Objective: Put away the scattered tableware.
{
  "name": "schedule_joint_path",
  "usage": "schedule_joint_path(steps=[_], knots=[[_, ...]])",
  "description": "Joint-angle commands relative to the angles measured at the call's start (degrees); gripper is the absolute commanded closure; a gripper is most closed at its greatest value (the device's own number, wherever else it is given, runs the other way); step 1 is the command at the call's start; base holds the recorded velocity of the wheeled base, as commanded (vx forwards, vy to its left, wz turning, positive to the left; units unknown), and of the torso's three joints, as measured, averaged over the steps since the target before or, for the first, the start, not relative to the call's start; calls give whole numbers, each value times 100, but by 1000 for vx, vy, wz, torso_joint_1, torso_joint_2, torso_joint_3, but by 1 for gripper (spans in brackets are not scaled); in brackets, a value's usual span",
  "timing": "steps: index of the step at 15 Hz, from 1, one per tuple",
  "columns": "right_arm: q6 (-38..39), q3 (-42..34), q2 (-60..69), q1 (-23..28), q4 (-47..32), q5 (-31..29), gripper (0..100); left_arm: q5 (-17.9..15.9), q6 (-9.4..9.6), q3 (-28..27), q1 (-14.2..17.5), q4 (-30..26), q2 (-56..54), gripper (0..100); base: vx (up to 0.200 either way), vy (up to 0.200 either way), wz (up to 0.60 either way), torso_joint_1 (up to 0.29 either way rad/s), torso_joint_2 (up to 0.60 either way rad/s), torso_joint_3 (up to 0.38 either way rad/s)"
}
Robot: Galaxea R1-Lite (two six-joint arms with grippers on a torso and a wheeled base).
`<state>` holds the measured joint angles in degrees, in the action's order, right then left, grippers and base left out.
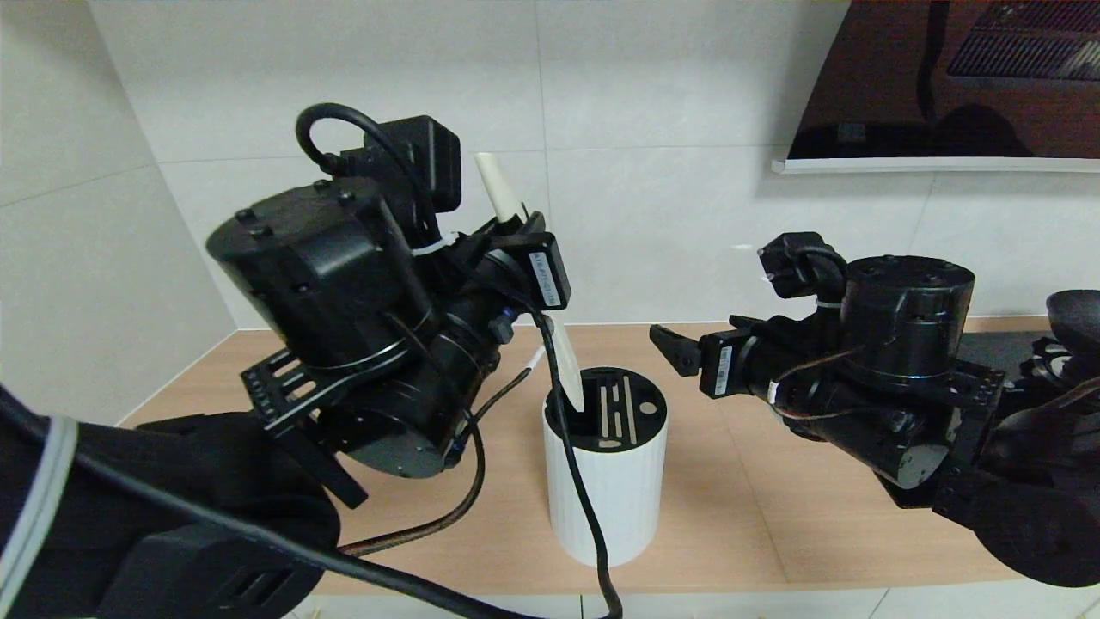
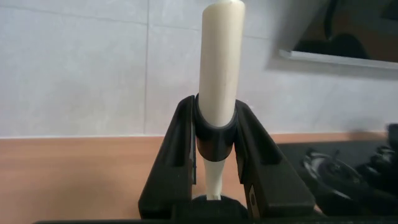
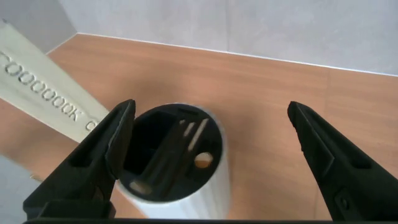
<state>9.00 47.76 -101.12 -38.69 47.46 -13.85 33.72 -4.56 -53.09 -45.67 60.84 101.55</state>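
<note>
Left gripper [image 2: 216, 134] clenched on knife [image 1: 569, 370]; tip below at holder [image 1: 614, 499] slot: lower along blade, no twisting. Right gripper [image 3: 208, 118] released.

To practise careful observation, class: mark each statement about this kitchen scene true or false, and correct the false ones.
1. The left gripper grips a cream utensil. True.
2. The right gripper is shut on a spoon. False: it is open and empty.
3. The utensil's lower end reaches the slotted black top of the white holder. True.
4. The holder lies on its side. False: it stands upright on the wooden counter.
</note>
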Motion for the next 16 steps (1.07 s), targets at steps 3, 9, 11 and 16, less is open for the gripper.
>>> schedule_joint_path(steps=[3, 9, 11, 16], knots=[[-3, 14, -101, 37, 0, -13, 0, 12, 25, 0, -13, 94, 462, 100, 0, 0, 0, 0, 0, 0], [-3, -4, -30, 20, 0, -21, 0, 21, 8, -17, -13, 358, 788, 100, 0, 0, 0, 0, 0, 0], [-12, -4, -39, 28, 0, -21, 0, 21, -1, -17, -13, 358, 858, 100, 0, 0, 0, 0, 0, 0], [-12, -4, -39, 28, 0, -21, 0, 29, -10, 0, -13, 402, 1060, 100, 0, 0, 0, 0, 0, 0]])
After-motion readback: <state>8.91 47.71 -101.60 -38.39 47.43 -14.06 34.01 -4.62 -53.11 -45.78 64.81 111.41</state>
